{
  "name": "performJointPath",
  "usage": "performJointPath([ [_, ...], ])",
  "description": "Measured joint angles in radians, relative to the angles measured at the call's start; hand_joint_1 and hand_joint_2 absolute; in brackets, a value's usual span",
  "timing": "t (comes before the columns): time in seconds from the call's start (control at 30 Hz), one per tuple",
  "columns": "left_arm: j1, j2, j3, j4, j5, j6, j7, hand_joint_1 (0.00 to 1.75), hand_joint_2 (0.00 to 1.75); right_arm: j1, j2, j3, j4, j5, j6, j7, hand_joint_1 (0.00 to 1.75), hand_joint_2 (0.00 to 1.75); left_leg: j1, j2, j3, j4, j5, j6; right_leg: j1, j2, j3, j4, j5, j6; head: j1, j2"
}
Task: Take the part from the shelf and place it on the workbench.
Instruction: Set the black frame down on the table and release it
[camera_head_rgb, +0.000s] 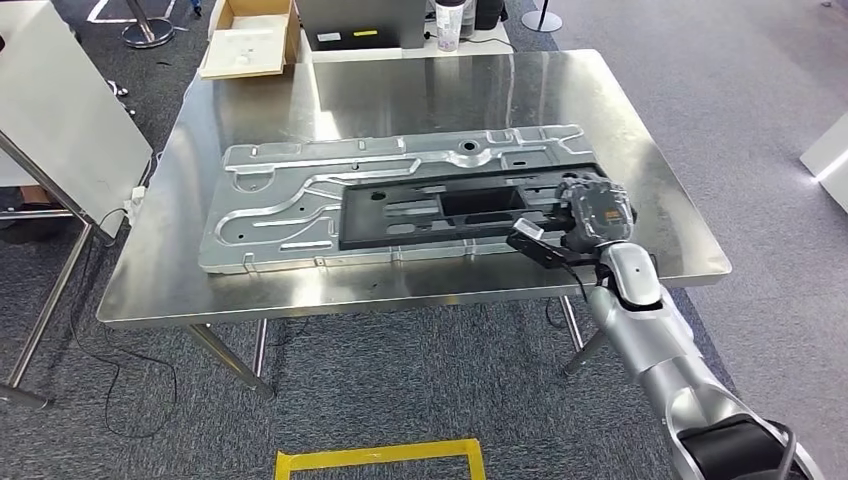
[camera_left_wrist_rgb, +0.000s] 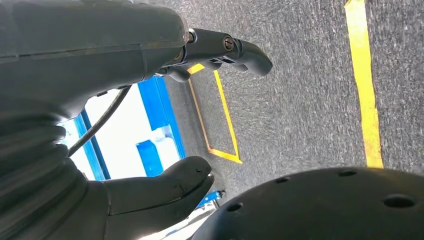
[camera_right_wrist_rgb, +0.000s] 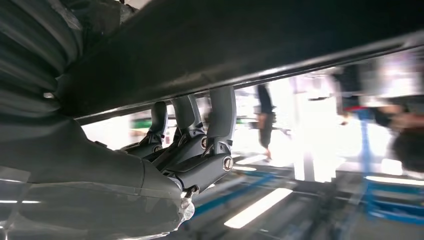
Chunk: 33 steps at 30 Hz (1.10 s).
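A long black part (camera_head_rgb: 440, 210) is held over a big silver stamped panel (camera_head_rgb: 290, 200) on the steel workbench (camera_head_rgb: 400, 90). My right hand (camera_head_rgb: 597, 210) is at the part's right end and grips it there. In the right wrist view the dark fingers (camera_right_wrist_rgb: 220, 120) of that hand (camera_right_wrist_rgb: 190, 155) hook up around the edge of the black part (camera_right_wrist_rgb: 250, 45). My left hand (camera_left_wrist_rgb: 100, 55) hangs over grey carpet, its thumb (camera_left_wrist_rgb: 165, 187) and fingers (camera_left_wrist_rgb: 235, 50) apart with nothing between them.
A cardboard box (camera_head_rgb: 250, 40) and a bottle (camera_head_rgb: 450, 25) stand beyond the bench's far edge. A white board (camera_head_rgb: 60, 110) leans at the left. Yellow tape (camera_head_rgb: 380, 460) marks the carpet in front of the bench; yellow tape lines (camera_left_wrist_rgb: 362, 75) also run below the left hand.
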Motion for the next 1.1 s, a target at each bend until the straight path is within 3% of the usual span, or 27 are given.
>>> performJointPath([
  [0.37,0.001,0.005,-0.005,0.0,-0.002,-0.006,-0.021,0.0,1.75,-0.04,0.064,0.143,-0.059,0.037,0.03,0.026,1.75,1.75,0.0,-0.004,-0.004,0.004,0.0,-0.001,0.0,-0.004,0.0,0.0,0.001,0.001,0.0,0.0],
  [0.63,0.002,0.006,-0.019,0.0,0.002,-0.024,-0.031,0.0,1.75,-0.125,0.072,0.163,0.146,0.029,0.008,0.044,1.75,1.75,0.0,-0.004,-0.005,0.008,0.0,-0.001,0.0,-0.004,0.0,0.0,0.002,0.003,0.0,0.0],
  [0.87,0.004,0.006,-0.026,0.0,0.004,-0.024,-0.015,0.0,1.75,-0.171,0.039,0.148,0.366,0.021,-0.032,0.054,1.75,1.75,0.0,-0.004,-0.006,0.009,-0.001,-0.001,0.0,-0.004,0.0,0.0,0.002,0.003,0.0,0.0],
  [1.1,0.004,0.007,-0.027,0.0,0.006,-0.024,-0.013,0.0,1.75,-0.189,0.029,0.132,0.463,0.015,-0.056,0.041,1.75,1.75,0.0,-0.005,-0.005,0.009,-0.001,0.0,0.0,-0.006,0.002,-0.001,0.002,0.004,0.0,0.0],
])
